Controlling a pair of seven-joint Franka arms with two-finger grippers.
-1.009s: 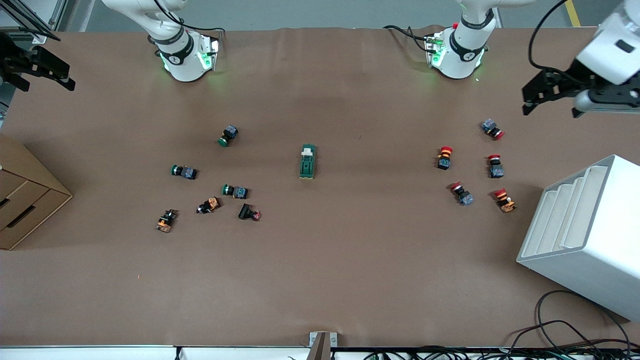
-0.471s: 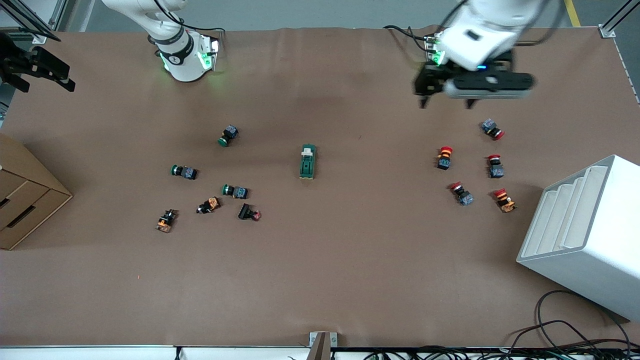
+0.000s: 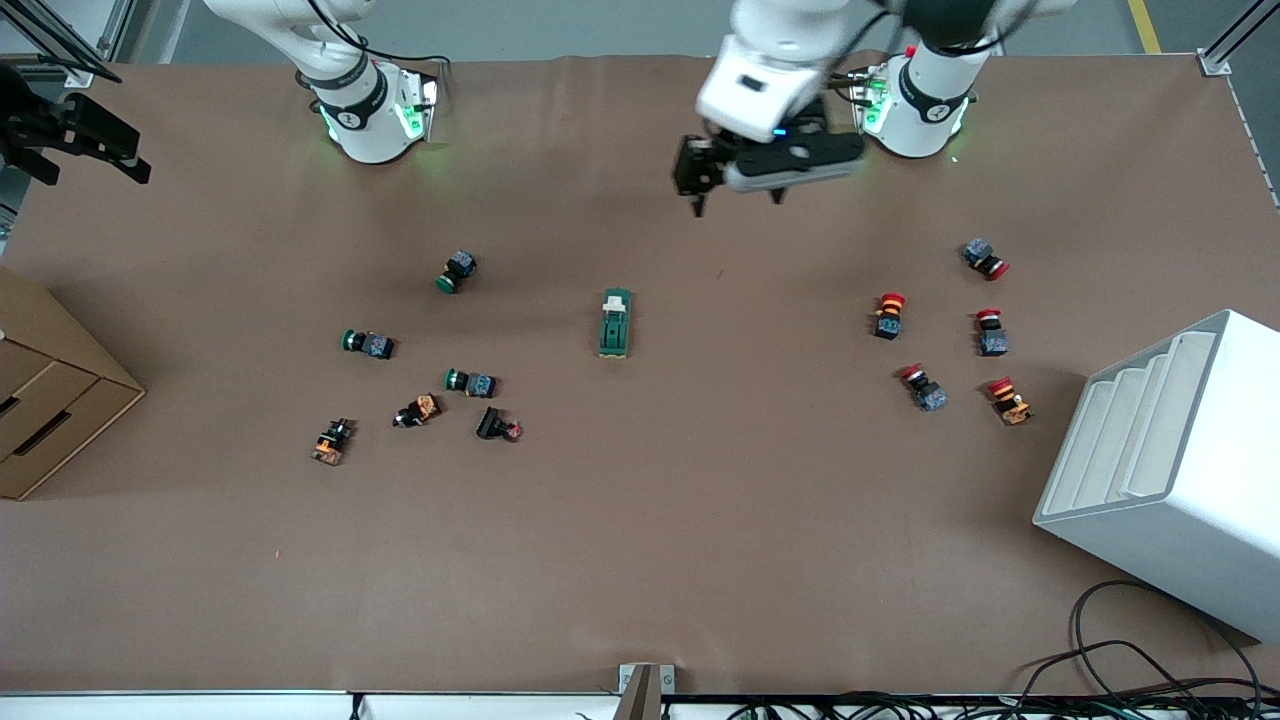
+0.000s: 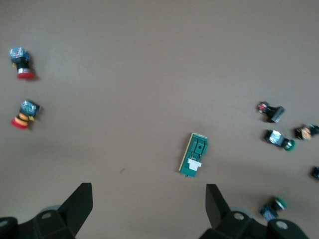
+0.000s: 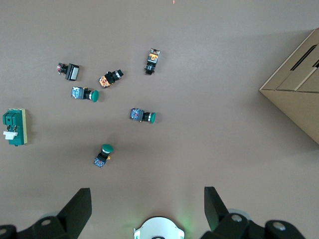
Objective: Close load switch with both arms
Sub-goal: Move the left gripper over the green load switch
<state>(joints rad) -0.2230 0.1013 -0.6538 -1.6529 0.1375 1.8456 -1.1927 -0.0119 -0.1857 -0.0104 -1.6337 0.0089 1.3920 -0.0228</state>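
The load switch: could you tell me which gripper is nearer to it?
Left. The left gripper hangs open near the load switch, toward the bases; the right gripper waits open at the table's edge.

- Brown table top [image 3: 640, 560], matte and faintly creased, fills nearly the whole front view.
- Cardboard box [image 3: 45, 395] at the left edge, mid-height, with slotted drawer-like fronts; also seen at the right edge of the right wrist view.
- White stepped rack [image 3: 1170, 470] at the lower right, standing on the table top.
- Black cables [image 3: 1130, 660] coiled in the lower right corner and strung along the bottom edge.
- Small metal bracket [image 3: 645, 685] at bottom centre, on the table's edge.
- Grey floor [image 3: 600, 25] along the top, with a yellow line [image 3: 1145, 25] at upper right.
- Even, soft light; shadows faint.
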